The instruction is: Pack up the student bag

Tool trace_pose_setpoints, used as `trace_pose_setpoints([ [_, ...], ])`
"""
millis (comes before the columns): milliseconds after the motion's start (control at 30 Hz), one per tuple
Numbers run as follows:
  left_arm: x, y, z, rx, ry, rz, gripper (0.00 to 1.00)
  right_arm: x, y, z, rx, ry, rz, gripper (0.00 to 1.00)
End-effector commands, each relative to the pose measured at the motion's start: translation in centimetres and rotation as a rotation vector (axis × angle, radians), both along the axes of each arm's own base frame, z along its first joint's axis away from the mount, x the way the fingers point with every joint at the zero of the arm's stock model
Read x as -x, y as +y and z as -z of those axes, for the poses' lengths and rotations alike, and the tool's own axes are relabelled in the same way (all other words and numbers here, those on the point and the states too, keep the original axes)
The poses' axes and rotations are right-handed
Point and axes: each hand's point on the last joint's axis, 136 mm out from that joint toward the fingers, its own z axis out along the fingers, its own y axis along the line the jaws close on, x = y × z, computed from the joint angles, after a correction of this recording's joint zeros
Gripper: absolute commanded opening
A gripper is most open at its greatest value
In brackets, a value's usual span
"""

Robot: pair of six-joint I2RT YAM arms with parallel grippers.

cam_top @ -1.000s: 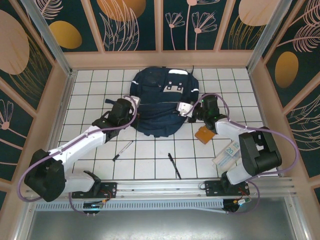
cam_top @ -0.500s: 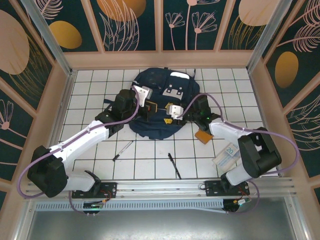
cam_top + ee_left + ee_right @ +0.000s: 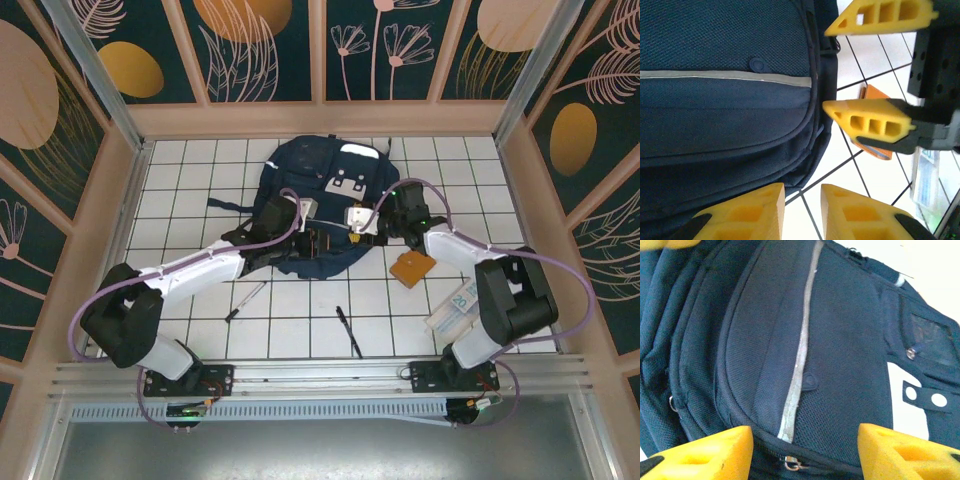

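The student bag (image 3: 322, 190), navy with grey reflective stripes, lies flat at the back middle of the tiled table. My left gripper (image 3: 322, 240) hangs over the bag's near edge. In the left wrist view its jaws (image 3: 802, 212) stand slightly open, with bare tile between them and the bag's rim (image 3: 730, 125) just beyond. My right gripper (image 3: 350, 226) is close beside it. In the right wrist view it (image 3: 805, 452) is open wide above the bag's front pocket (image 3: 805, 355), near a zipper pull (image 3: 790, 463). Neither gripper holds anything.
An orange-brown flat item (image 3: 412, 267) lies right of the bag, and also shows in the left wrist view (image 3: 872, 149). A white-and-blue packet (image 3: 455, 305) sits nearer the right arm's base. Two pens (image 3: 245, 300) (image 3: 348, 331) lie on the tiles in front.
Both grippers gripped the bag's near edge a second ago, lifted it and let go. The left arm swung right across the bag's front, and its jaws have just parted.
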Motion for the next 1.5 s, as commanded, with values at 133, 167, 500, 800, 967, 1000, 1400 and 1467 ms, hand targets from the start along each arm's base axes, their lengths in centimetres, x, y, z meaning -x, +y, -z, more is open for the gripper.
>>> trace_pose_setpoints([
  [133,-0.1,-1.0,-0.6,0.075,0.073,-0.032,0.27,-2.1,1.7,3.2,0.106,-0.120,-0.044,0.53],
  [167,0.0,-0.9,-0.6,0.083,0.078,-0.040,0.29,-2.0,1.9,3.3,0.093,-0.107,-0.053,0.47],
  [500,0.7,1.8,0.1,0.023,0.088,-0.129,0.36,0.5,3.1,2.6,0.073,0.082,-0.157,0.58],
  [800,1.0,2.3,0.9,0.035,0.116,-0.168,0.40,-0.4,4.0,4.4,0.110,0.003,-0.126,0.58],
  [967,1.0,2.7,1.3,0.038,0.133,-0.202,0.43,-1.6,3.7,4.1,0.105,-0.112,-0.065,0.41],
  [1000,1.0,2.6,1.4,0.046,0.141,-0.203,0.44,-1.8,3.8,3.4,0.080,-0.147,-0.055,0.24],
  [1400,-0.9,1.3,-2.2,0.090,0.090,-0.219,0.50,-2.3,5.2,-10.2,-0.452,-0.215,-0.007,0.00],
  [1467,-1.3,1.2,-1.8,0.082,0.094,-0.233,0.51,-2.3,5.4,-10.9,-0.487,-0.199,-0.009,0.00],
])
